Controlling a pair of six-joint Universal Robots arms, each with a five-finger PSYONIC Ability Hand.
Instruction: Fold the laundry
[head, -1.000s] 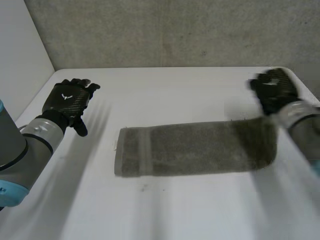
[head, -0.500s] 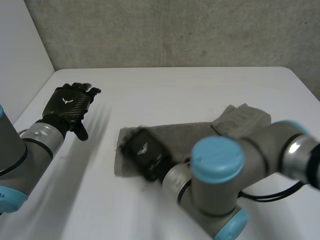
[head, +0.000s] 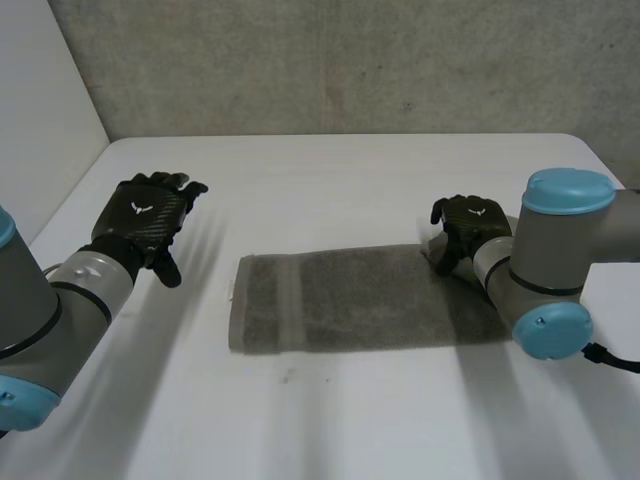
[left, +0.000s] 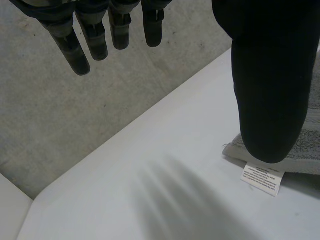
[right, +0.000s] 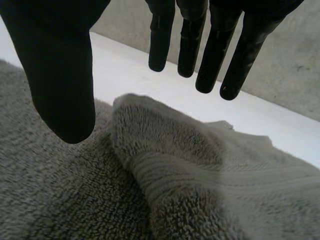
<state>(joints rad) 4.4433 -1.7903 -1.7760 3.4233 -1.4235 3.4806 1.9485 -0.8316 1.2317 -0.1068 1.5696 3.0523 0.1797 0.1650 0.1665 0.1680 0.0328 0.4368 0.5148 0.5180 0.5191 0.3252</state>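
A grey towel (head: 350, 300) lies as a long folded strip across the middle of the white table (head: 350, 180). My right hand (head: 468, 222) hovers over the towel's right end, where the cloth is bunched into a raised fold (right: 200, 175). In its wrist view the right hand (right: 60, 65) has straight, spread fingers above that fold and grips nothing. My left hand (head: 145, 215) floats open to the left of the towel, apart from it. Beside the left hand's thumb (left: 270, 75) lies the towel's near corner (left: 310, 147) with a white label (left: 262, 180).
A grey textured wall (head: 350, 60) runs behind the table, and a white wall (head: 40, 110) stands at the left. The table's right edge (head: 600, 160) passes close to my right arm (head: 550, 260).
The right arm swung across to the towel's left part and has come back to the right end, its hand opening. The towel's right end is now bunched. The left hand barely moved.
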